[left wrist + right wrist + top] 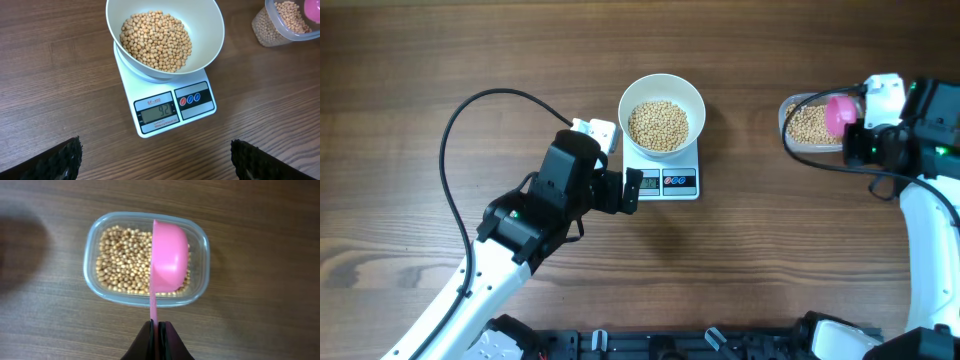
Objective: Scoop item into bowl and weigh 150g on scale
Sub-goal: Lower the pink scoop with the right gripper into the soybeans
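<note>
The white bowl (630, 95) (210, 30) stands on the white scale (694, 192) (210, 107) and holds a heap of beige beans (156, 42). The display (158, 111) reads 92. My left gripper (157, 167) is open just left of the scale, with bare table between its fingers. At the far right, my right gripper (156, 330) is shut on the thin handle of a pink scoop (169, 255) (839, 112). The scoop's cup is tipped on edge over a clear plastic tub (95, 270) (790, 125) that holds more beans (122, 262).
The left arm's black cable (455, 130) loops over the table at the left. The right arm (930, 220) runs along the right edge. Dark hardware (650, 345) lines the front edge of the table.
</note>
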